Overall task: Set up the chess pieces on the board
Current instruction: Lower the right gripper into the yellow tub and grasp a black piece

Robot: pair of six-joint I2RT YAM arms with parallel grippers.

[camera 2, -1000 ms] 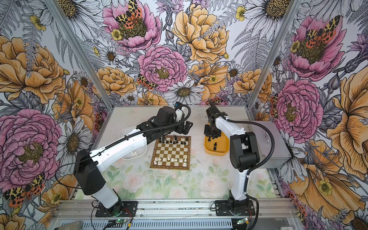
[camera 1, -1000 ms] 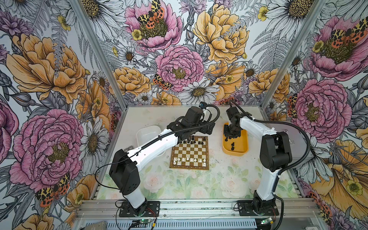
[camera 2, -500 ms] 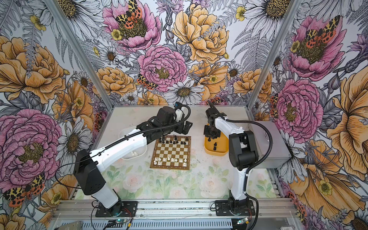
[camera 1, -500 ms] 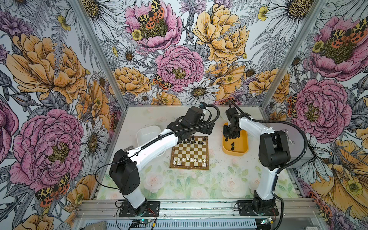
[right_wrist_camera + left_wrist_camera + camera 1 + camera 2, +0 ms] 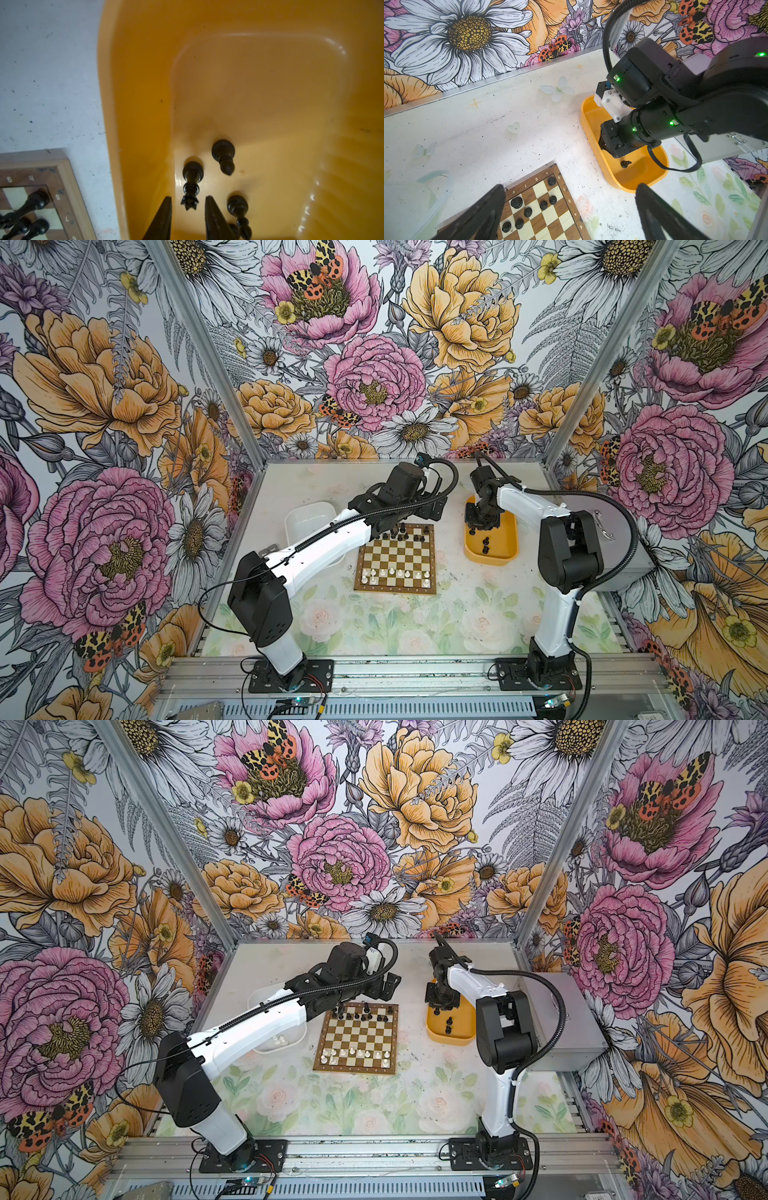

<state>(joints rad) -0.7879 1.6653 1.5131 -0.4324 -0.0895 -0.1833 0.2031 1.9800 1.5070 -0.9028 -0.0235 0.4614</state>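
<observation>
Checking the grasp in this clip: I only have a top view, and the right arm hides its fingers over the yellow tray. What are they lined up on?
Observer: In the right wrist view the right fingers flank the crown of a black queen standing upright in the yellow tray.
Operator: Gripped already?
Observer: No, a gap shows on each side of the crown.
Operator: And the left fingers?
Observer: The left wrist view shows the left fingers wide apart, holding nothing.
</observation>
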